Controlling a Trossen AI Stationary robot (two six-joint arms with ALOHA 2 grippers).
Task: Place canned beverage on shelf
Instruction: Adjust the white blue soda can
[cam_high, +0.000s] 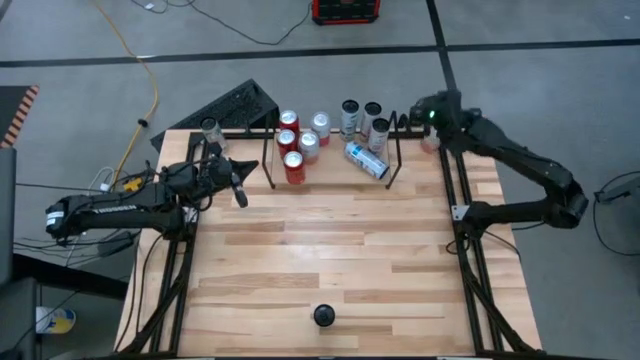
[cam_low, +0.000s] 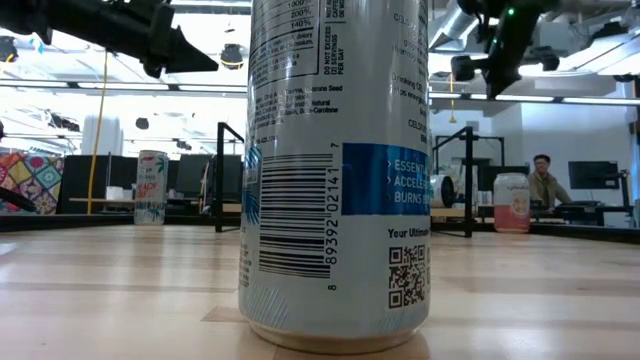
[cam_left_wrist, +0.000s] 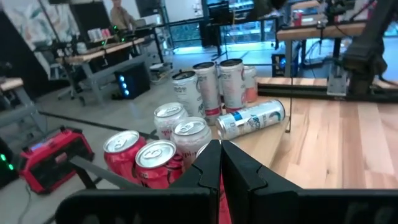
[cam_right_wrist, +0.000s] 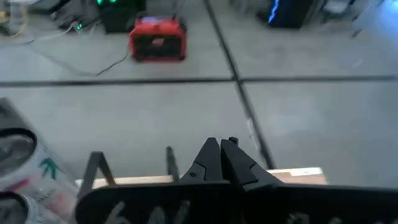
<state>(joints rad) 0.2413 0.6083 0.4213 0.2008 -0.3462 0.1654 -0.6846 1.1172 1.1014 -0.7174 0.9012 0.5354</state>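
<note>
Fingers pinched shut and empty on both my grippers: left gripper just off the shelf; right gripper past its far end. Tipped silver can lies inside the shelf's right end, axis slantwise, nearer my right.

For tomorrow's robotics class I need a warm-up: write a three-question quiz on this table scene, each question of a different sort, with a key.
1. True or false: every can in the shelf stands upright.
2. Multiple choice: the left gripper is (A) shut on a red can, (B) shut and empty beside the shelf, (C) open above the table's middle.
3. Short answer: where is the right gripper?

Key
1. False: the blue-and-silver can lies on its side, near the silver cans.
2. B. The red cans stand untouched.
3. Shut and empty, at the shelf's right end, by the table's far edge.
</note>
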